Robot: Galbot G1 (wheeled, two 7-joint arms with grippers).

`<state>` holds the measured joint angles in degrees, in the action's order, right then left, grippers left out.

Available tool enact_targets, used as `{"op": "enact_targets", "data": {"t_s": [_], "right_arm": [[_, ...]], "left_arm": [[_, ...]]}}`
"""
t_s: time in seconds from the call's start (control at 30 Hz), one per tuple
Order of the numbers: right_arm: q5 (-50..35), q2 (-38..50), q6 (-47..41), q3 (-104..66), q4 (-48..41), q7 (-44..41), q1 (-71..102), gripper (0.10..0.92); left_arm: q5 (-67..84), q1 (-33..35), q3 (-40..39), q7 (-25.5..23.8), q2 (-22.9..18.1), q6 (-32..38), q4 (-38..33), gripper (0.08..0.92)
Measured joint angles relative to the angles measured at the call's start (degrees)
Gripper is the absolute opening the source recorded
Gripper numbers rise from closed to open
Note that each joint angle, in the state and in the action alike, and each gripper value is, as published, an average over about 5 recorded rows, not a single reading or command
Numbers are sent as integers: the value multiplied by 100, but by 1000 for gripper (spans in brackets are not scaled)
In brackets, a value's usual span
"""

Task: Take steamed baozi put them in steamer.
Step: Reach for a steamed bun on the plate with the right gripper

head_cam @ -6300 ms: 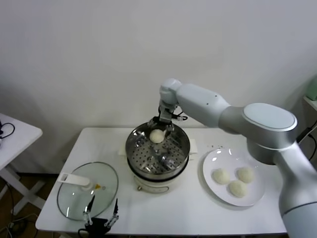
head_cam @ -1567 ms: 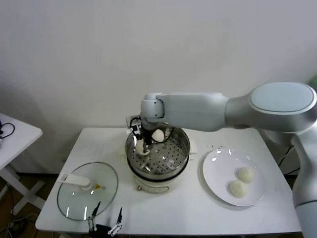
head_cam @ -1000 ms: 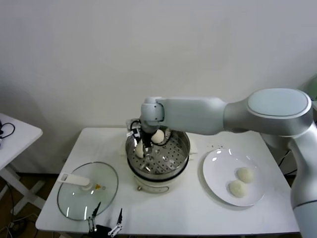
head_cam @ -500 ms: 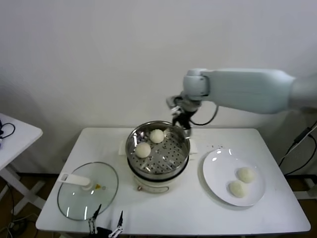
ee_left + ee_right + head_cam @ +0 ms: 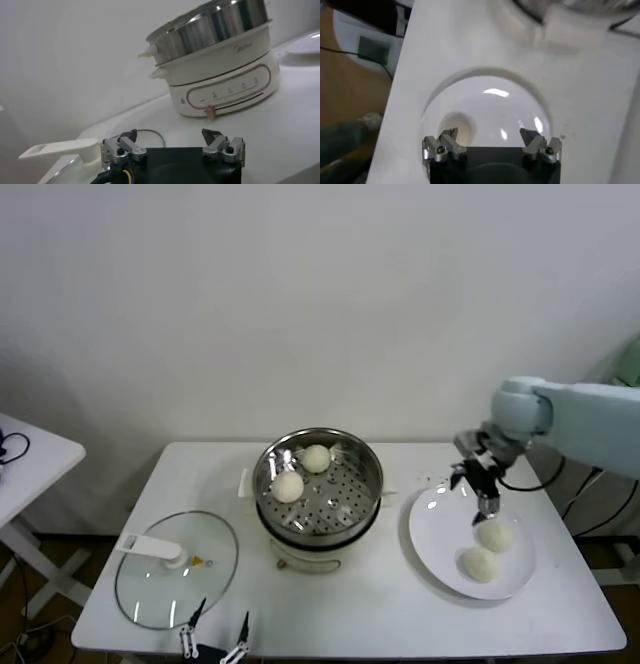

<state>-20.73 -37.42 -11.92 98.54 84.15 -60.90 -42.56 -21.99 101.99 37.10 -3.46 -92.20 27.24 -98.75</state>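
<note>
In the head view the left pincer (image 5: 214, 646) is cut off by the bottom edge, only its fingertips showing. The right pincer (image 5: 491, 143) hides part of the plate (image 5: 485, 107) and most of one bun (image 5: 454, 125) in its wrist view. The steamer (image 5: 215, 55) is cropped at the top there, its inside unseen.

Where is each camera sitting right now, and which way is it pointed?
Head view: looks forward and down at the steamer, plate and right gripper.
Left wrist view: low at the table's near edge, facing the steamer's base; left gripper fingers open.
Right wrist view: above the plate, looking down; its open fingers show.
Head and right wrist views share the plate.
</note>
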Motion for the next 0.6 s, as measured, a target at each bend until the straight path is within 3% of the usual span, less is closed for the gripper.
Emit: {"op": "enact_targets", "data": {"t_s": [0.6], "right_arm": [[923, 594, -23, -1164, -251, 270, 1851, 823]], "left_arm": [[-46, 4, -7, -8, 0, -14, 66, 823]]}}
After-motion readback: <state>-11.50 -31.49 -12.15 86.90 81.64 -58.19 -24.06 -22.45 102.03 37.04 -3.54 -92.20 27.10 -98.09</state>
